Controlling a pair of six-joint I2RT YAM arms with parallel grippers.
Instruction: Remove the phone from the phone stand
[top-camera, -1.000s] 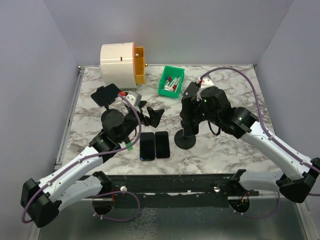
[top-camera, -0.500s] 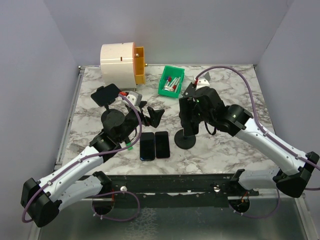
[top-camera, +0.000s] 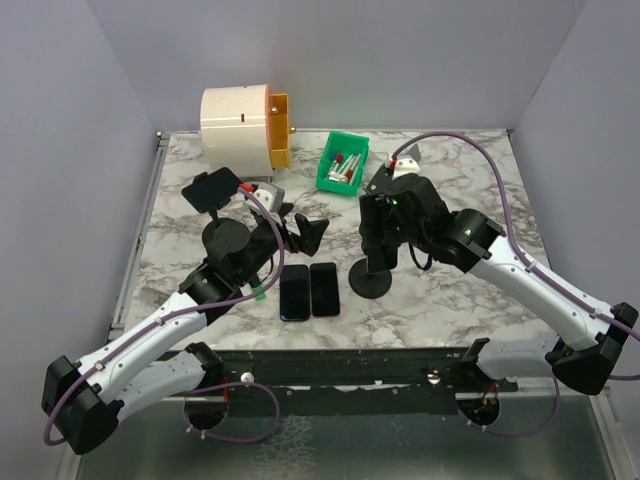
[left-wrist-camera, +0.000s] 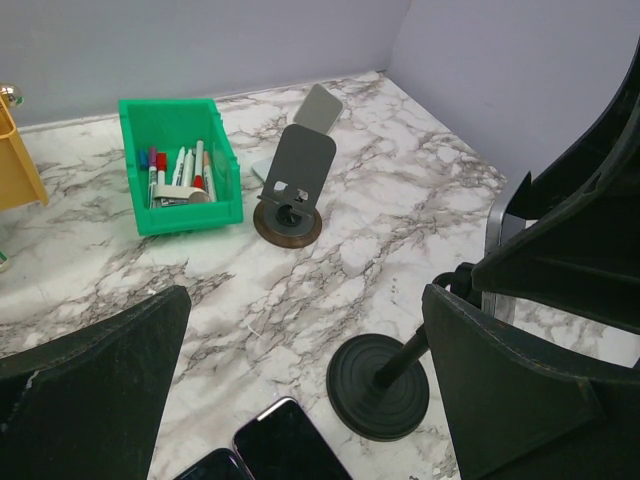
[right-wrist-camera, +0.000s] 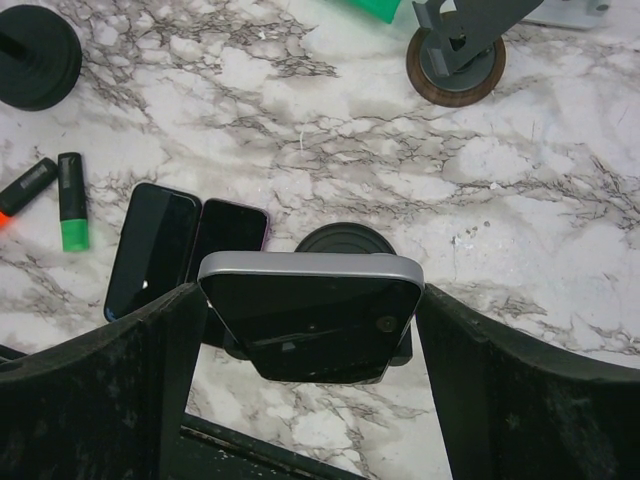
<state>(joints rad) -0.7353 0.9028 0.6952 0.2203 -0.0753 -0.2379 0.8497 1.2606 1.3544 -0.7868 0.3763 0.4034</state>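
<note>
Right now your right tool (right-wrist-camera: 312, 290) stands open astride the phone (right-wrist-camera: 310, 330), which sits on the phone stand (right-wrist-camera: 335, 240), short side spanning finger to finger; your left tool (left-wrist-camera: 305, 295), also open, hangs well apart.

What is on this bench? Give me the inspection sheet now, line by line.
Surface: marble tabletop, white with grey veins.
Job's things: phone on the black phone stand.
Clutter: two loose phones lying flat, green bin of markers, cream box, grey stand, second black stand, highlighter.
Grippers: left gripper open, empty; right gripper straddles the phone, contact unclear.
Cables: purple cable along each arm.
Surroundings: plain walls, nothing else seen.
</note>
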